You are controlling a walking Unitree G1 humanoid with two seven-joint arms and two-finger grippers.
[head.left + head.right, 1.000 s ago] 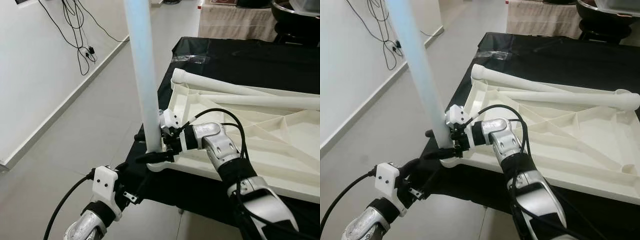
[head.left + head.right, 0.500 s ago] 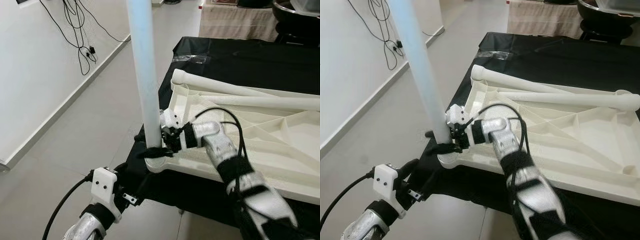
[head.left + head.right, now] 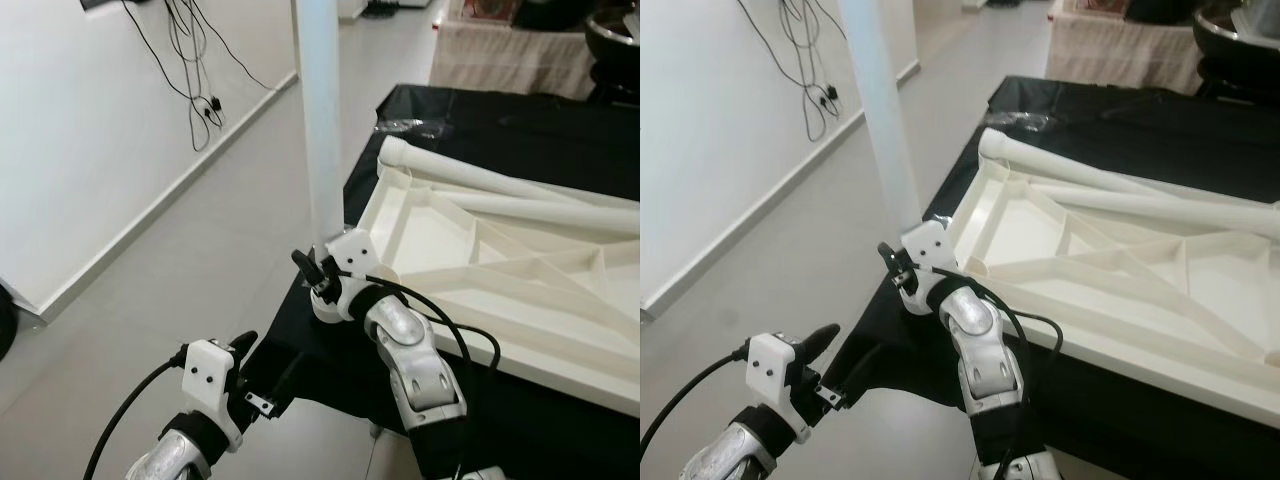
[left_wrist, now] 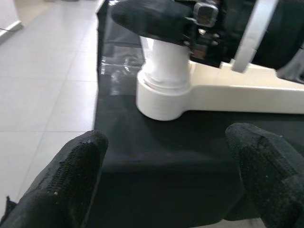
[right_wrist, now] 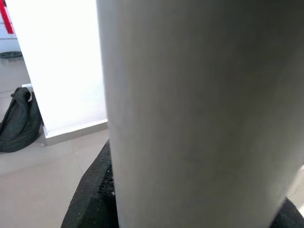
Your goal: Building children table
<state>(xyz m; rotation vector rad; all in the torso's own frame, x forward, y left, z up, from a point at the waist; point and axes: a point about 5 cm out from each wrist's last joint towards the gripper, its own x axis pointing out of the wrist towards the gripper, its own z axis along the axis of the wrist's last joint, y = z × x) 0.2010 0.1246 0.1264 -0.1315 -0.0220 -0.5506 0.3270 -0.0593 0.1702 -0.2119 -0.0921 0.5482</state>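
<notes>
Black cloth [image 3: 560, 130]: drapes the work surface, its edge hanging down at the near side.
Cables [image 3: 195, 60]: dark loops hang on the white wall [image 3: 90, 130] — a plug dangles near the skirting.
Floor [image 3: 200, 260]: pale grey tiles.
Beige-draped table [image 3: 1120, 60]: far end of the room.
Dark bag [image 5: 19, 121]: slumped on the floor by the wall.

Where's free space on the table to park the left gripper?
Bare black cloth in front of the corner socket, and more beyond the tabletop's far edge near the plastic wrapper. The near corner is crowded: right gripper around the upright leg.
</notes>
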